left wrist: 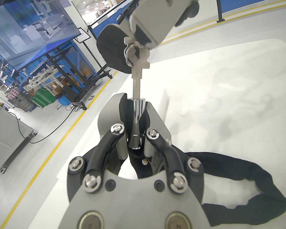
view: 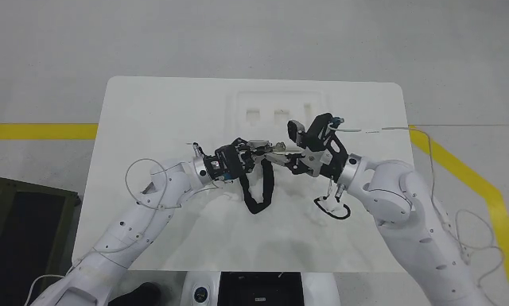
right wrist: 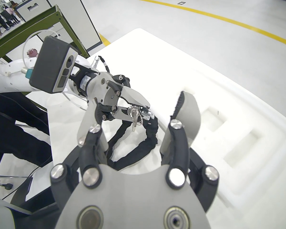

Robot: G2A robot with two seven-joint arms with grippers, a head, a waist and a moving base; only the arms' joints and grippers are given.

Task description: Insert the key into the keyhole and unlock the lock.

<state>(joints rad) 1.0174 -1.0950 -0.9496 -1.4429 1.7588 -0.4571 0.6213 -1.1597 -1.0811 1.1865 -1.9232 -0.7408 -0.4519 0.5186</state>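
The lock is a chrome cylinder (left wrist: 135, 125) on a black fabric-covered cable (view: 258, 193). My left gripper (left wrist: 136, 101) is shut on the cylinder and holds it above the table. A silver key (left wrist: 137, 72) stands with its blade in the keyhole at the cylinder's end, its head and ring free. In the right wrist view the key (right wrist: 134, 116) hangs a spare key from its ring. My right gripper (right wrist: 137, 100) is open, its fingers spread wide on either side of the key without touching it. One black pad (left wrist: 112, 46) of the right gripper shows behind the key's head. The two grippers, left (view: 253, 153) and right (view: 280, 156), face each other over the table's middle.
The white table (view: 159, 115) carries a white foam tray (view: 278, 107) with shallow recesses at the back. A thin black cable loop (view: 334, 208) lies beside the right arm. A green cart (view: 32, 214) stands off the table's left side.
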